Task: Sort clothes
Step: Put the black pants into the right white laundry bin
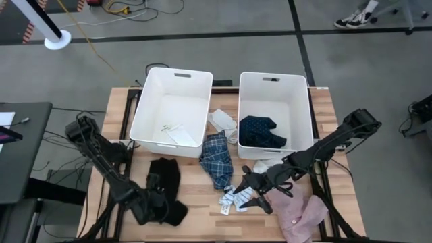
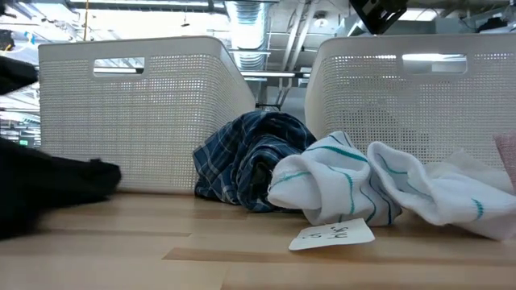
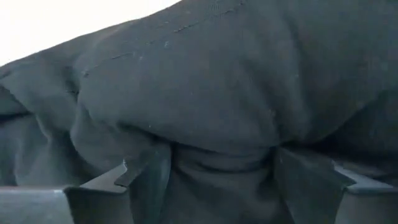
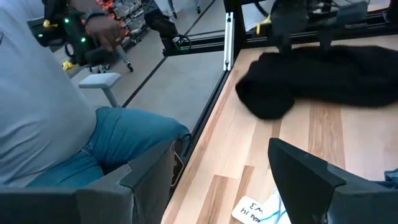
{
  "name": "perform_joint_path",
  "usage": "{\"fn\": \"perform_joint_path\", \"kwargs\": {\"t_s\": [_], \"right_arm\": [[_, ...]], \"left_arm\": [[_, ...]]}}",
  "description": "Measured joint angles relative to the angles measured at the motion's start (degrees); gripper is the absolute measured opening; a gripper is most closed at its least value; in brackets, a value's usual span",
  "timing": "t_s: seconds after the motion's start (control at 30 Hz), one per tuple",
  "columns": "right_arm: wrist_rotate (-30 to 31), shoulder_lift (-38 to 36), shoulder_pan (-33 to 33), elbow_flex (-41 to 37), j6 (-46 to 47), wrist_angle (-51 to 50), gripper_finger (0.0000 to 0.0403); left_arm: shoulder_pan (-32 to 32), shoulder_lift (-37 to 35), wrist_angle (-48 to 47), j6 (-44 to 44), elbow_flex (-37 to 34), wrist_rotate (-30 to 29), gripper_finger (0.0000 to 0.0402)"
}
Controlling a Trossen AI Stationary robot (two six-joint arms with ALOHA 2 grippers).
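Navy dotted garment (image 1: 263, 132) in right tub (image 1: 275, 81)

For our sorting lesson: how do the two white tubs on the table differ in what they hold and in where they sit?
The left tub holds only small white paper slips; the right tub holds a navy dotted garment. The left tub sits nearer the black garment, the right tub nearer the pink garment. Both are white, rectangular, perforated and have handle slots.

Overhead and table-level cameras share the plaid garment (image 1: 217, 156).
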Motion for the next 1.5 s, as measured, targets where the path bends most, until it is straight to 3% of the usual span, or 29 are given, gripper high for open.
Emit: {"fn": "perform_joint_path", "kwargs": {"t_s": [0.27,0.43,0.6,0.77,1.1,1.3,1.5], "right_arm": [[0.00,0.00,0.02,0.00,0.01,0.04,0.0276],[0.00,0.00,0.17,0.00,0.03,0.42,0.0276],[-0.01,-0.02,0.82,0.00,0.03,0.44,0.0276],[-0.02,-0.02,1.60,0.00,0.01,0.44,0.0276],[0.00,-0.04,1.35,0.00,0.01,0.48,0.0276],[0.11,-0.04,0.72,0.00,0.01,0.74,0.0276],[2.02,-0.04,0.74,0.00,0.03,0.76,0.0276]], "left_arm": [[9.77,0.25,16.70,-6.53,-0.24,-0.79,0.0257],[13.04,-1.19,27.07,-4.50,-0.10,3.16,0.0257],[12.79,-5.14,23.92,9.71,2.92,4.63,0.0257],[9.81,-8.17,16.22,24.20,4.09,0.80,0.0278],[11.52,-6.43,14.70,30.52,4.13,2.35,0.0385],[11.71,-1.17,14.86,38.44,4.20,4.32,0.0398],[12.30,3.82,17.68,45.35,4.20,-0.23,0.0399]]}}
